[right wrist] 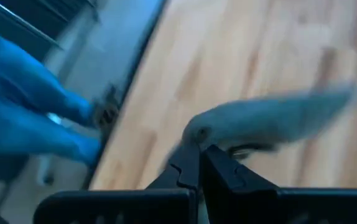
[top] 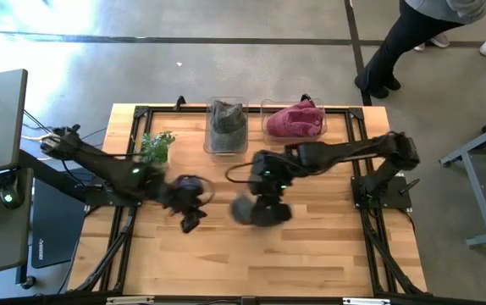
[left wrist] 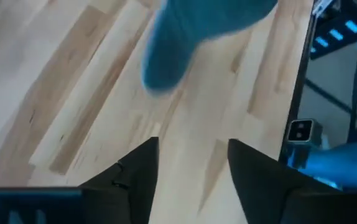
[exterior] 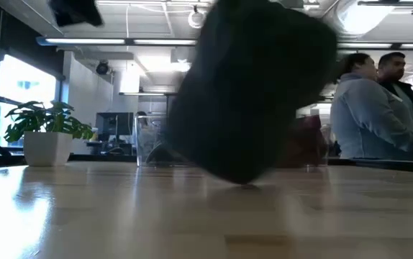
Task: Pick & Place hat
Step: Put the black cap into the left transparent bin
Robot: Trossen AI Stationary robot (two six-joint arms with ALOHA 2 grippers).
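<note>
A dark grey hat is at the middle of the table, and my right gripper is shut on it. In the low view the hat is a big dark blurred mass hanging down to about table height. My left gripper stands open just left of the hat, over bare wood, with nothing between its fingers. The hat shows blurred beyond them. My right gripper pinches an edge of the hat's cloth between its two fingers. The fingers come slanting down from the table's right side. The rest of the hat spreads out past the fingertips. Whether its lower end touches the table I cannot tell.
Two clear bins stand at the far edge, one holding a grey hat, the other a pink one. A small potted plant is at the far left. People stand beyond the table. Bare wood lies toward the near edge.
</note>
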